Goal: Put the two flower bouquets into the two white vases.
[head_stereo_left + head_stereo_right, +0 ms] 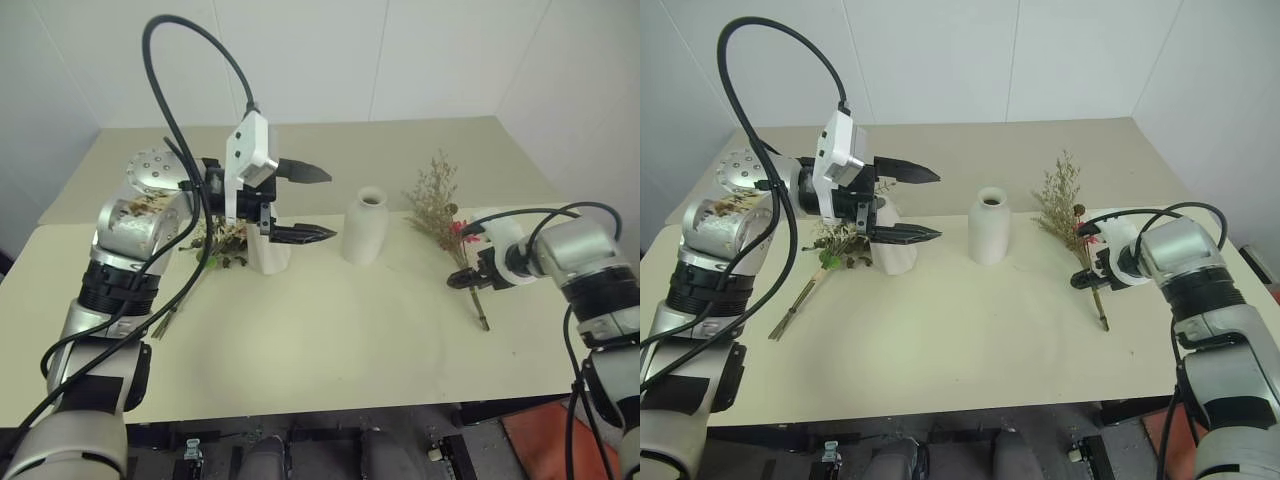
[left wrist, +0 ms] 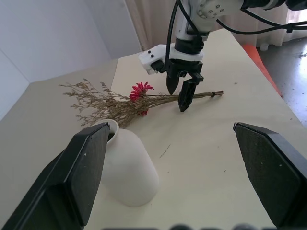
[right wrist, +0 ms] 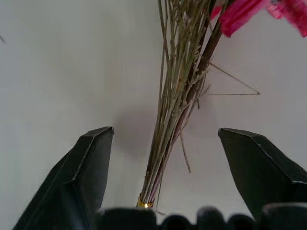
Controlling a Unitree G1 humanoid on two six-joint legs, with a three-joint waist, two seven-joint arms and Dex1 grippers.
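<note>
On the table's (image 1: 300, 350) left side lies the rose bouquet (image 1: 830, 252), its stems running toward the near left edge and its blooms against the cone vase (image 1: 896, 250). The left gripper (image 1: 300, 203) hovers above that vase, pointing toward the table's middle, its two black fingers spread wide with nothing between them. The cone vase stands just behind and below the lower finger, partly hidden by it.

Near the table's middle stands the bottle vase (image 1: 364, 226), upright, empty, well apart from both bouquets.

To the right lies the dried bouquet (image 1: 445, 215), sprigs fanned toward the far edge, a pink flower (image 2: 140, 89) among them, stems pointing to the near edge. The right gripper (image 2: 183, 92) points down over the stems, its fingers open on either side of them and not yet closed on them.

No writing or labels can be read anywhere.
</note>
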